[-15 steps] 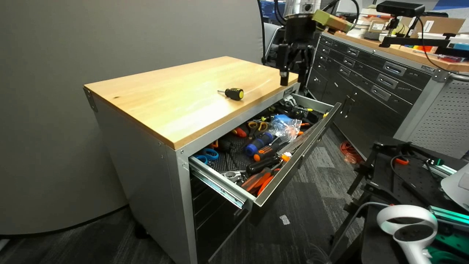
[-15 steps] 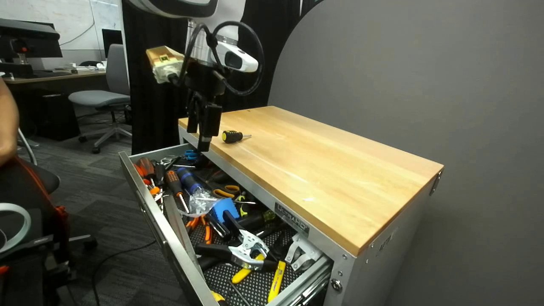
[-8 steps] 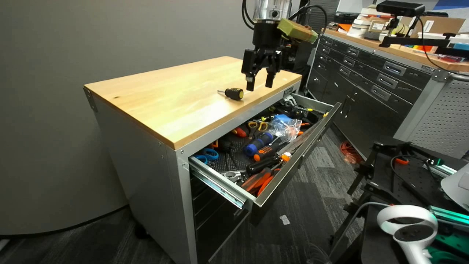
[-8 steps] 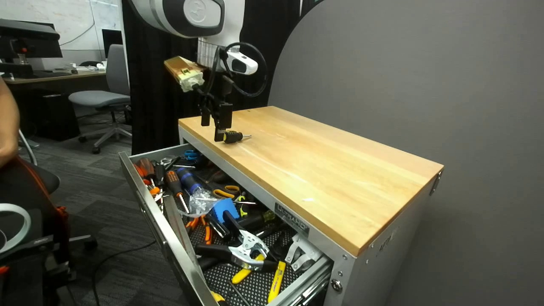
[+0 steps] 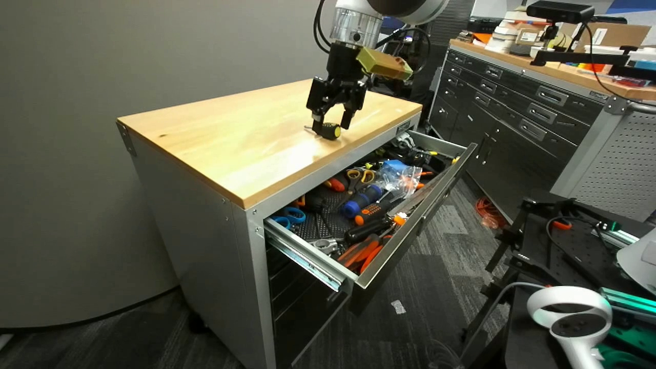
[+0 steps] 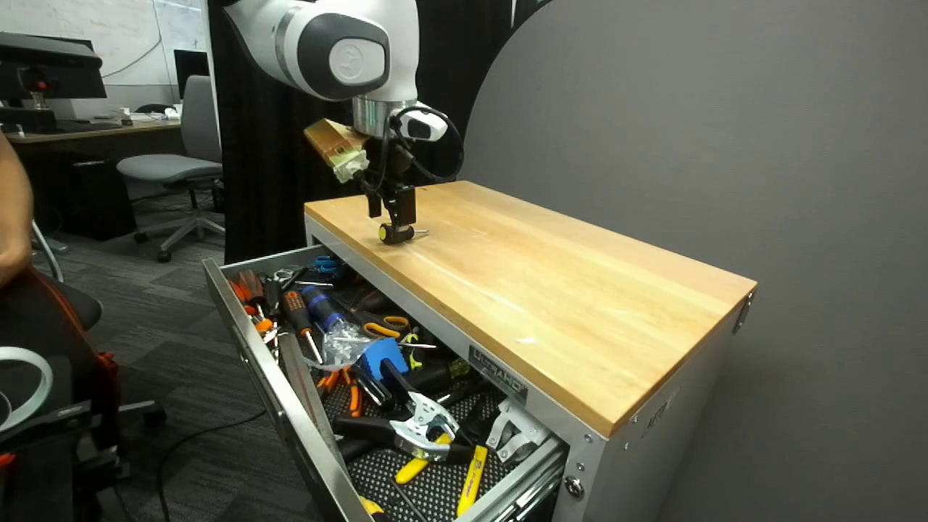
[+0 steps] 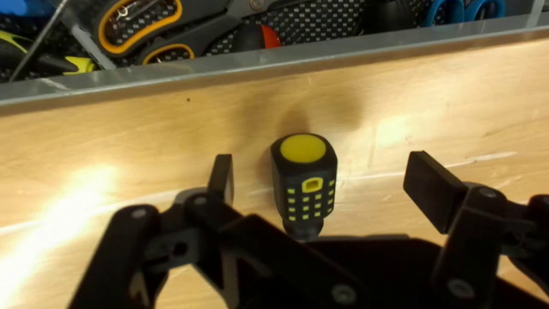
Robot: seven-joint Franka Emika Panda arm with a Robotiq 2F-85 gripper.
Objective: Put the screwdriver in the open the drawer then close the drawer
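Note:
The stubby black and yellow screwdriver (image 5: 333,131) lies on the wooden cabinet top near its front edge. It also shows in the other views (image 6: 391,233) (image 7: 304,171), with its yellow end toward the drawer. My gripper (image 5: 332,126) is open and low over it, pointing down; it also shows in an exterior view (image 6: 390,214). In the wrist view the handle stands between the spread fingers (image 7: 433,189), nearer the left one, with gaps on both sides. The shank is hidden there by the gripper. The drawer (image 5: 394,243) is pulled out, with its front rim also visible in an exterior view (image 6: 288,395).
The drawer holds many tools, such as a blue-handled tool (image 5: 361,201), a large clamp (image 6: 424,424) and a plastic bag (image 5: 402,179). A grey partition (image 6: 689,145) stands behind the cabinet. A dark tool chest (image 5: 512,102) and a cart (image 5: 564,246) stand nearby.
My gripper has moved from above the drawer's side over to the screwdriver and come down, turning so both fingers show apart. The screwdriver and drawer have not moved.

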